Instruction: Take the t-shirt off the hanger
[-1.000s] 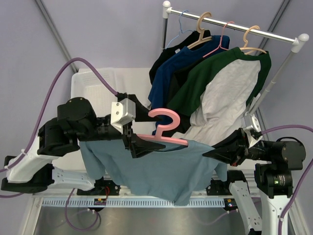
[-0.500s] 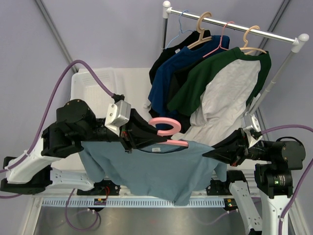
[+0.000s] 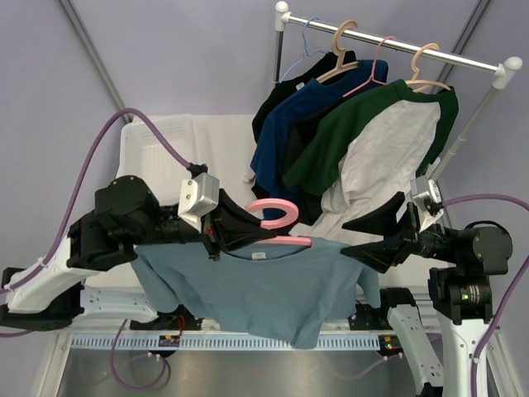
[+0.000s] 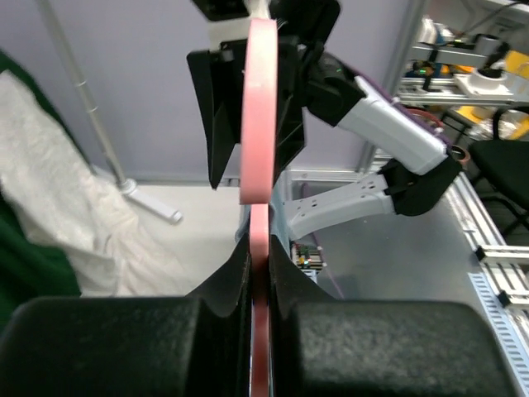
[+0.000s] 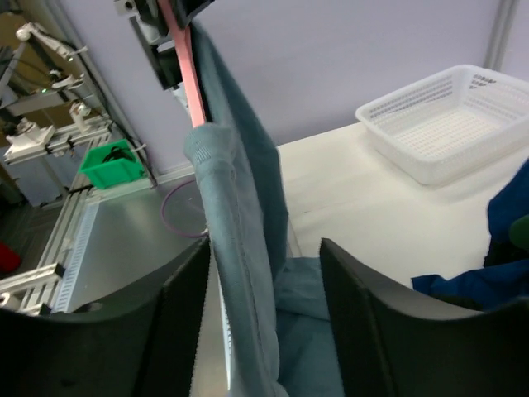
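Observation:
A blue-grey t-shirt (image 3: pixel 264 289) hangs on a pink hanger (image 3: pixel 277 207), held in the air between the two arms. My left gripper (image 3: pixel 248 236) is shut on the hanger's neck just above the collar; in the left wrist view the pink hanger (image 4: pixel 263 107) runs edge-on between the closed jaws of my left gripper (image 4: pixel 259 248). My right gripper (image 3: pixel 347 237) stands open at the shirt's right shoulder. In the right wrist view the t-shirt (image 5: pixel 244 240) hangs between the spread fingers of my right gripper (image 5: pixel 264 248), nearer the left one, with the hanger's end (image 5: pixel 183 58) above.
A clothes rail (image 3: pixel 397 45) at the back right carries a green-and-white shirt (image 3: pixel 372 149), a blue shirt (image 3: pixel 289 124) and a dark one. A white basket (image 3: pixel 157 141) sits on the table at the back left. A green bin (image 5: pixel 111 161) stands beyond the table.
My left gripper closed on the hanger's neck and the hook tipped flatter. My right gripper opened and let go of the shirt's shoulder, which sagged slightly.

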Controlling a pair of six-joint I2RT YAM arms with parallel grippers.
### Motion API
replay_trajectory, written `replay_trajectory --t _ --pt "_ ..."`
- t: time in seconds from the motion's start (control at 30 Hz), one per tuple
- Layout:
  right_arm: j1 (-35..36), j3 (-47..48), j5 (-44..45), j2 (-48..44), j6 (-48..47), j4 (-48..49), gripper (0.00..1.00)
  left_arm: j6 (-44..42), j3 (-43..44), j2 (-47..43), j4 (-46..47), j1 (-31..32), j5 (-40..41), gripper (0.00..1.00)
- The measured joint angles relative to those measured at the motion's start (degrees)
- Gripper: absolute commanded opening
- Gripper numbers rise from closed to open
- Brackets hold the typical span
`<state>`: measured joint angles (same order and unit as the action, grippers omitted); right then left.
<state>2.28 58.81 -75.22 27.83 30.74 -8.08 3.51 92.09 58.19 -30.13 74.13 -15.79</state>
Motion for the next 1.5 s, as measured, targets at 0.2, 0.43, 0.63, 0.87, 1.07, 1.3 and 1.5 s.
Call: replay_trajectory --t 0.2,0.43,0.63,0.87,1.07,1.3,1.5 --pt "0.00 -3.21 2.67 2.05 1.95 3.54 0.64 0.66 -5.14 -8.28 -1.68 0.04 7.65 0.00" --pt "0.00 -9.92 2.95 2.69 6.03 11.15 0.69 1.60 -5.90 -16.26 -1.29 0.04 10.49 0.00" --pt "0.20 -12.04 2.03 2.73 8.57 18.47 0.71 2.38 -6.75 -15.30 -1.05 0.04 10.56 0.00" --pt "3.08 -12.35 1.64 4.26 7.72 21.88 0.55 2.56 -6.84 -13.40 -0.85 0.04 10.58 0.00" --pt "4.24 -13.99 2.43 4.94 3.74 20.22 0.00 2.27 -6.84 -12.72 -0.85 0.04 12.33 0.00" --pt "4.44 -14.08 9.77 6.14 -1.55 12.85 0.00 1.44 -6.29 -15.45 -4.55 0.04 19.39 0.00" --pt "4.74 -14.58 14.29 11.45 -1.20 12.94 0.00 1.77 -6.29 -20.94 -6.58 0.04 22.45 0.00"
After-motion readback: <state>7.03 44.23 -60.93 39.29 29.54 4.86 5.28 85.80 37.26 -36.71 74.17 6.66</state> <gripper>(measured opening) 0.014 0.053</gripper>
